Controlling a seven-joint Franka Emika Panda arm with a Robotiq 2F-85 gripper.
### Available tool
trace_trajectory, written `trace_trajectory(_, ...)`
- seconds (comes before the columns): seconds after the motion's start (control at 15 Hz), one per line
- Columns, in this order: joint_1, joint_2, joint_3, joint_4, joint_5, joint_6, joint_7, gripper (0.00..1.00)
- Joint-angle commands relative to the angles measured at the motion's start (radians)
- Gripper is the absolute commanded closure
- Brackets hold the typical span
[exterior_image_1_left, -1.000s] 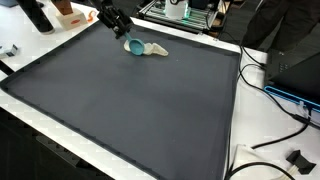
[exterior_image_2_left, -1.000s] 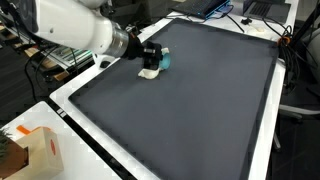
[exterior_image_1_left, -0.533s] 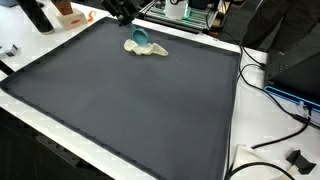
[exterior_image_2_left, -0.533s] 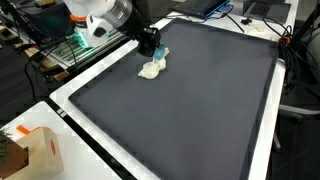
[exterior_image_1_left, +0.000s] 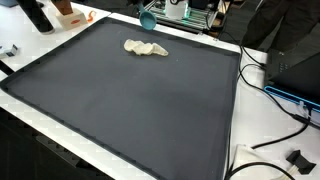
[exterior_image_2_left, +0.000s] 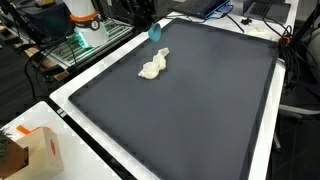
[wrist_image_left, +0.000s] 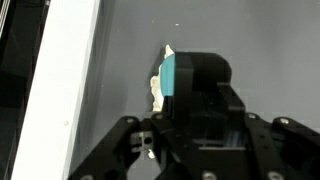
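A small teal cup (exterior_image_1_left: 150, 18) (exterior_image_2_left: 154, 32) hangs in the air above the far edge of the dark grey mat (exterior_image_1_left: 130, 100) (exterior_image_2_left: 190, 110), and my gripper (exterior_image_2_left: 147, 26) is shut on it. Most of the arm lies outside both exterior views. A crumpled cream cloth (exterior_image_1_left: 145, 47) (exterior_image_2_left: 153, 68) lies on the mat just below, with nothing touching it. In the wrist view the gripper (wrist_image_left: 192, 72) fills the lower middle, the teal cup (wrist_image_left: 168, 76) shows at its left side, and the cloth (wrist_image_left: 157, 88) peeks out behind.
A white table border (wrist_image_left: 60, 90) rims the mat. A black bottle (exterior_image_1_left: 38, 15) and an orange item (exterior_image_1_left: 68, 14) stand at a far corner. Cables (exterior_image_1_left: 272, 72) run along one side. A cardboard box (exterior_image_2_left: 40, 150) sits near a front corner.
The gripper has risen and pulled back toward the mat's far edge, carrying the teal cup off the cloth. The cloth stays on the mat.
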Motion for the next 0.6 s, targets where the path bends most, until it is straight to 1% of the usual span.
trace_trajectory(0.0,-0.012,-0.150,0.049,-0.069,-0.056,-0.008,0.084,0.75)
trace_trajectory(0.2,-0.011,-0.220,0.084,-0.072,-0.070,-0.032,0.129,0.75)
trace_trajectory(0.53,-0.017,-0.293,0.136,-0.056,-0.117,-0.055,0.200,0.75)
